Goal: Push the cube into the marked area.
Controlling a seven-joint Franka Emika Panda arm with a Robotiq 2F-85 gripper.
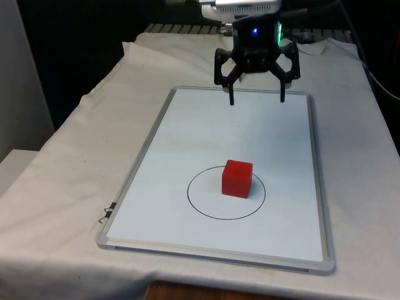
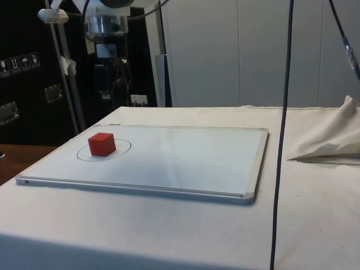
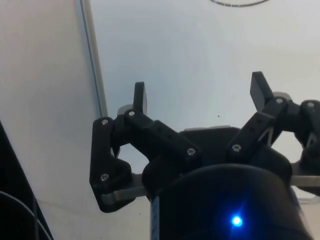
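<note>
A red cube (image 1: 237, 179) (image 2: 102, 144) sits inside a black drawn circle (image 1: 191, 201) (image 2: 125, 147) on a white board (image 1: 250, 125) (image 2: 191, 152). The cube stands slightly off the circle's middle, and all of it is within the line. My black gripper (image 1: 257, 101) (image 2: 112, 84) (image 3: 199, 87) hangs open over the board's near end, well above the cube and apart from it. Nothing is between its fingers. In the wrist view an arc of the circle (image 3: 235, 4) shows beyond the fingertips.
The board has a raised metal frame (image 1: 134, 169) and lies on the white cloth. A small metal clip (image 1: 107, 214) lies by the board's near corner on the front view's left. A black cable (image 2: 284, 112) hangs down and a bunched fold of cloth (image 2: 332, 135) rises beside the board.
</note>
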